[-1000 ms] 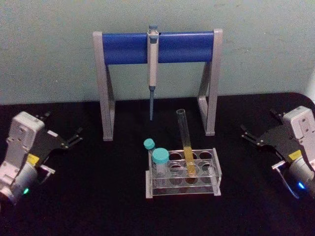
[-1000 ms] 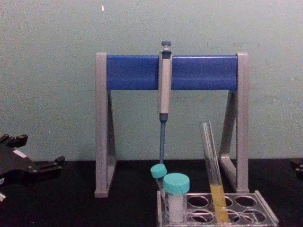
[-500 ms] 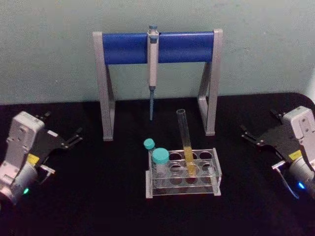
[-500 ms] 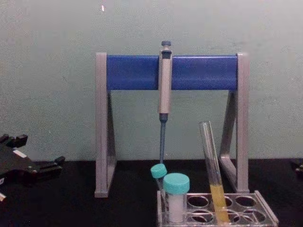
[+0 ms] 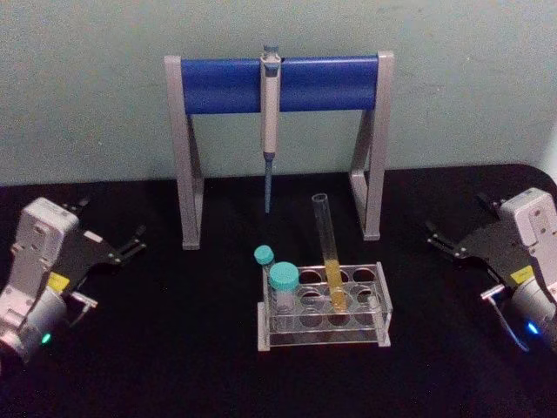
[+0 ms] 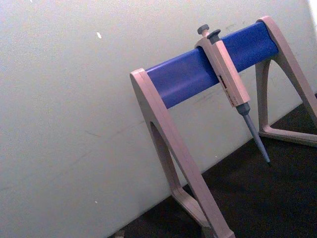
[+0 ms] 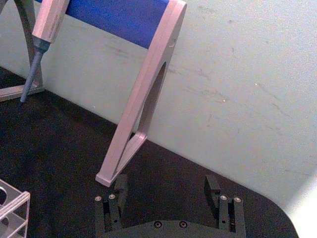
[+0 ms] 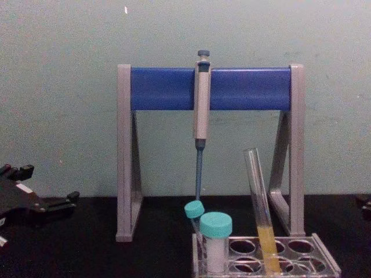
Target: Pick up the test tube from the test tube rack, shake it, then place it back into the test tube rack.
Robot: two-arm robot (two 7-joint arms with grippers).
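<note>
The test tube (image 5: 329, 252) is a long clear glass tube with yellow liquid in its lower part. It leans in a back-row hole of the low clear test tube rack (image 5: 384, 324) at the table's middle, and its open top stands well above the rack. From the chest it shows as the tube (image 8: 259, 202) in the rack (image 8: 326, 258). My left gripper (image 5: 111, 219) rests open at the far left (image 8: 46, 185), well away from the rack. My right gripper (image 5: 457, 218) rests open at the far right, its two fingers spread apart over the table (image 7: 167, 184). Neither holds anything.
Two teal-capped white vials (image 5: 283, 292) stand in the rack's left end. Behind the rack stands a tall grey-and-blue pipette stand (image 5: 278, 84) with a grey-blue pipette (image 5: 270, 122) hanging from its bar. A pale wall closes the back of the black table (image 5: 174, 348).
</note>
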